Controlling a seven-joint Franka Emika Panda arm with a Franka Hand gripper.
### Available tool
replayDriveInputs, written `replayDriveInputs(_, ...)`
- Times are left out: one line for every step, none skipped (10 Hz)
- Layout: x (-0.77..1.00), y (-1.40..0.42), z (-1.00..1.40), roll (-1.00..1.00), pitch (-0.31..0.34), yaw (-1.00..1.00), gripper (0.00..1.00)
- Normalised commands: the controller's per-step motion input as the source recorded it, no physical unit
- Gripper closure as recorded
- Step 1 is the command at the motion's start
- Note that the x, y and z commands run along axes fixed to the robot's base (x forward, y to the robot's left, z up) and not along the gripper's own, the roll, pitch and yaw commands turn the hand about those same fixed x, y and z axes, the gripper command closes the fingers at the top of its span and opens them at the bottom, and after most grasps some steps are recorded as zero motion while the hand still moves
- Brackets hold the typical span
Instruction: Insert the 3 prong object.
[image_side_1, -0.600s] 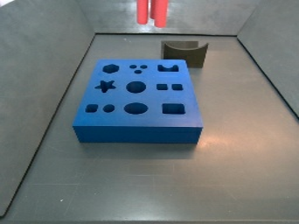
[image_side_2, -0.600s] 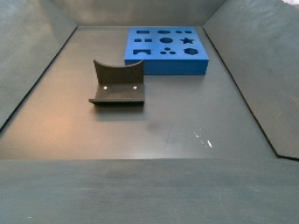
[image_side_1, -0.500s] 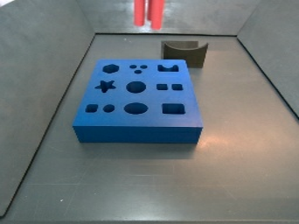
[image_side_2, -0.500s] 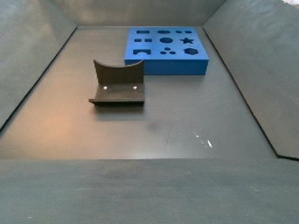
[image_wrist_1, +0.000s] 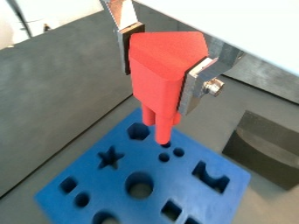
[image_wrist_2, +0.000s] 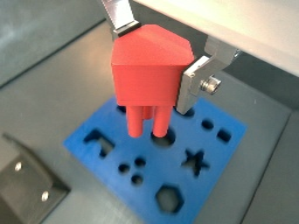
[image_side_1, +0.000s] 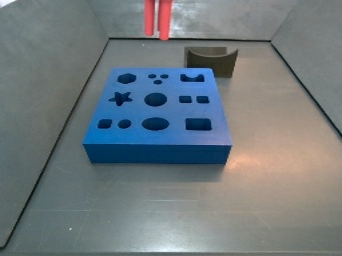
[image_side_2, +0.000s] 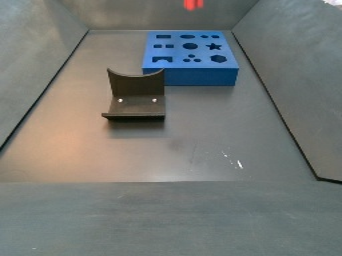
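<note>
My gripper (image_wrist_1: 163, 63) is shut on the 3 prong object (image_wrist_1: 162, 74), a red-orange piece with a thick head and thin parallel rods pointing down. It hangs above the blue block (image_wrist_1: 105, 188), over the block's holes and clear of its top face. Both wrist views show this; the rods (image_wrist_2: 145, 122) hang over the blue block (image_wrist_2: 122, 157). In a side view only the rods (image_side_1: 158, 18) show at the top edge, beyond the far end of the blue block (image_side_1: 158, 115). In a side view a red tip (image_side_2: 194, 4) shows above the block (image_side_2: 191, 57).
The fixture (image_side_1: 210, 60), dark olive with a curved notch, stands on the floor beside the block's far end, and shows in a side view (image_side_2: 134, 95) and both wrist views (image_wrist_1: 267, 149) (image_wrist_2: 26, 188). Grey sloping walls (image_side_1: 60, 130) ring the floor.
The red rods have moved left and a little lower in a side view. A red tip has come into the top edge of a side view. The block and fixture have not moved.
</note>
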Motion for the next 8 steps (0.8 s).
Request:
replayDriveInputs(-0.21,0.81,-0.37,-0.18,-0.004,-0.03,1.00)
replayDriveInputs(-0.16,0.75,-0.42,-0.29,-0.011,-0.05,1.00)
replayDriveInputs(0.00,0.57,-0.31,-0.42,-0.120,-0.14,1.00)
replayDriveInputs(0.03,0.27,-0.18,-0.43,-0.206,-0.39,1.00)
replayDriveInputs(0.00,0.05,-0.32,-0.21,-0.217,-0.73,1.00)
replayDriveInputs(0.00,0.00,-0.26,0.04,-0.031,-1.00,1.00)
replayDriveInputs(-0.01,0.00,-0.24,0.14,0.000,-1.00,1.00)
replayDriveInputs(-0.05,-0.01,-0.20,0.14,0.006,-1.00,1.00)
